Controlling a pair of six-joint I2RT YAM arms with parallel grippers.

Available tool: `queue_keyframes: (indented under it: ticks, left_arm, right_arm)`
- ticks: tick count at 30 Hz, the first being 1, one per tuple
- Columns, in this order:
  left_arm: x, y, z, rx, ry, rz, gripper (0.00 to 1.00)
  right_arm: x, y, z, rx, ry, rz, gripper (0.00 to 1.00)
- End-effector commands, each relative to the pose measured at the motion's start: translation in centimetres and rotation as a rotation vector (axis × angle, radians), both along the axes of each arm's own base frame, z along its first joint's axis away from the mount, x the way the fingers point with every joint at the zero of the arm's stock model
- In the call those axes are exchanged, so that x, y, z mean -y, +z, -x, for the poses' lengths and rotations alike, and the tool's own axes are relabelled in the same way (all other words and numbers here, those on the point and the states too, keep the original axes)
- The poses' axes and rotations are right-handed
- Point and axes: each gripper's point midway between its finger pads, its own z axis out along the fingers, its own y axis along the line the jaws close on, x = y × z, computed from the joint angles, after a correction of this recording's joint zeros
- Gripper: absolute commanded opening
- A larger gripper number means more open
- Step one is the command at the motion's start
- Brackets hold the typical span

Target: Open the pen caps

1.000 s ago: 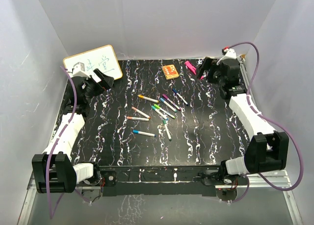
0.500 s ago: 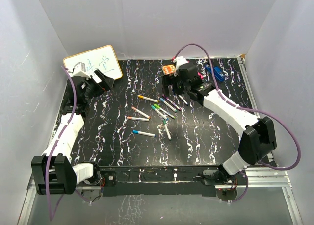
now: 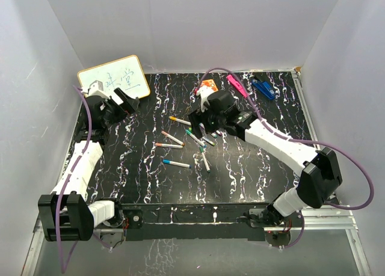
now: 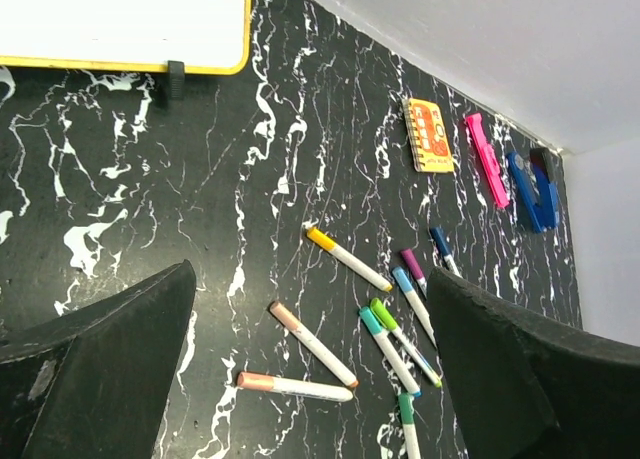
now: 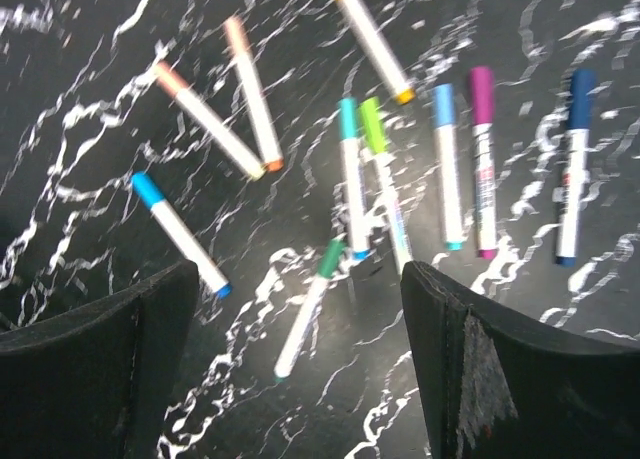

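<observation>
Several capped pens (image 3: 186,138) lie scattered mid-table, each cap (image 5: 146,188) sitting on its pale barrel. The right wrist view shows blue, peach, yellow, teal, light green (image 5: 372,125), magenta (image 5: 482,87) and dark blue caps, plus a green-capped pen (image 5: 310,304) nearest the jaws. My right gripper (image 3: 200,124) hovers open above this cluster, holding nothing (image 5: 300,379). My left gripper (image 3: 128,99) stands open at the back left near the whiteboard, apart from the pens. Its view looks down across them (image 4: 310,399), with a yellow cap (image 4: 320,239) and peach caps (image 4: 255,381) showing.
A whiteboard (image 3: 114,77) leans at the back left corner. An orange notebook (image 4: 430,134), a flat pink bar (image 3: 236,83) and a dark-blue clip (image 3: 263,88) lie along the back edge. White walls enclose the black marbled table (image 3: 252,174).
My right arm has swung from the back right corner leftward and forward to hover over the pens. The left arm has barely moved.
</observation>
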Motion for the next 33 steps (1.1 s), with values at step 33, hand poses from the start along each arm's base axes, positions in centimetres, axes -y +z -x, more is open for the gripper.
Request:
queue_keyframes:
  ticks: [33]
  left_arm:
    - [1.2, -2.5, 3.5, -0.070, -0.080, 0.016, 0.99]
  right_arm:
    - [-10.5, -13.2, 7.7, -0.149, 0.444, 0.312, 0.60]
